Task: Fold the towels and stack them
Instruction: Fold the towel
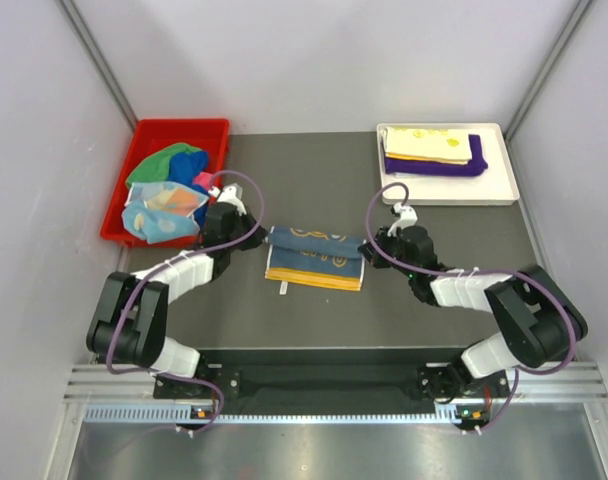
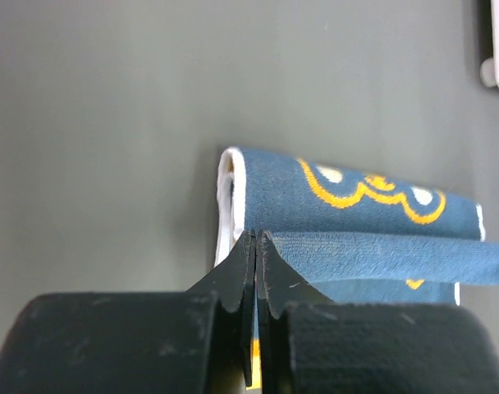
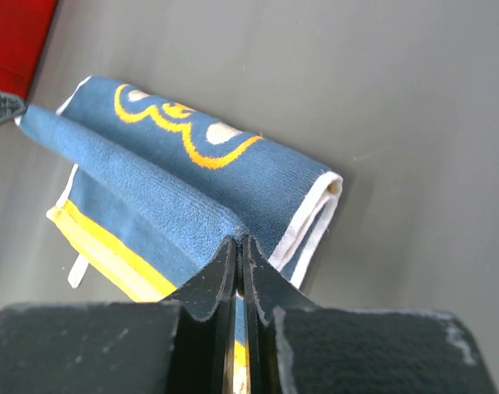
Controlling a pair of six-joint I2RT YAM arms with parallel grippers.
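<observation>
Both ends of the navy towel (image 1: 314,258) are pinched: your left claw (image 2: 256,238) is clamped on one, your right claw (image 3: 240,242) on the other. It lies mid-surface (image 1: 314,325), its long axis running straight between them, with each arm equally near.

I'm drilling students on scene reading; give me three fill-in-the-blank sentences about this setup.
1. The left gripper and right gripper both pinch the ___ towel.
2. On the tray, the yellow towel lies on a ___ one.
3. The crumpled towels sit in a ___ bin.
Missing: navy; purple; red.
</observation>
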